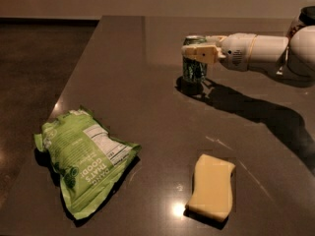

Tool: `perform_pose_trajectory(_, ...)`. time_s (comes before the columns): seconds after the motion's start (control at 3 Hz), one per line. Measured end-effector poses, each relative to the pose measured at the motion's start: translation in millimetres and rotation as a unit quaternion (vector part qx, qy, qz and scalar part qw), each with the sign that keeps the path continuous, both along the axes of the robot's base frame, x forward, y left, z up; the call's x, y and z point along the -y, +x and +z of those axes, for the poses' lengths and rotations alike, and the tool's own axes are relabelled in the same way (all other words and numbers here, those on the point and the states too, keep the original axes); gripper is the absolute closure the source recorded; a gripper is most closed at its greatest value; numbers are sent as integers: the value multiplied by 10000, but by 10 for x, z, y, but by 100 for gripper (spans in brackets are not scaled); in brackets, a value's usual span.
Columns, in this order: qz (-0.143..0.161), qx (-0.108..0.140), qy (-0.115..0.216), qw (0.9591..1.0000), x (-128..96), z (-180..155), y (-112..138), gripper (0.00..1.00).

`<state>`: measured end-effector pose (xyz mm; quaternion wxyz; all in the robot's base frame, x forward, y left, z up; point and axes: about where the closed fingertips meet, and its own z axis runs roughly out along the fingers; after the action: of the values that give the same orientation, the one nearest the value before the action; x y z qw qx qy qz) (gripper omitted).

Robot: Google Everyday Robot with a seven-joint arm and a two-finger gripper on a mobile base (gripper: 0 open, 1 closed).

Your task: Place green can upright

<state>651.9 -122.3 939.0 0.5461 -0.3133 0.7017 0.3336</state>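
Observation:
The green can (193,72) stands upright at the back middle of the dark table (147,117), with its silver top showing and its base at or just above the surface over its shadow. My gripper (197,53) reaches in from the right on the white arm (256,50). It is shut around the upper half of the can, with one finger (201,53) across the front.
A light-green snack bag (83,161) lies flat at the front left. A yellow sponge (211,187) lies at the front right. The table's left edge (74,77) runs diagonally, with dark floor beyond it. The arm's shadow falls across the right side.

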Motion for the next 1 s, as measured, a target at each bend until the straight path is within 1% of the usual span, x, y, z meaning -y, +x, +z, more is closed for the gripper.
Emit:
perform_pose_trajectory(0.33,-120,409,346,9985,52,30,38,100)
perform_pose_trajectory(0.67,-67,837,383,9957,44,18,39,100)
perform_pose_trajectory(1.0,-41,1188,246,9926,11,-5,25,82)
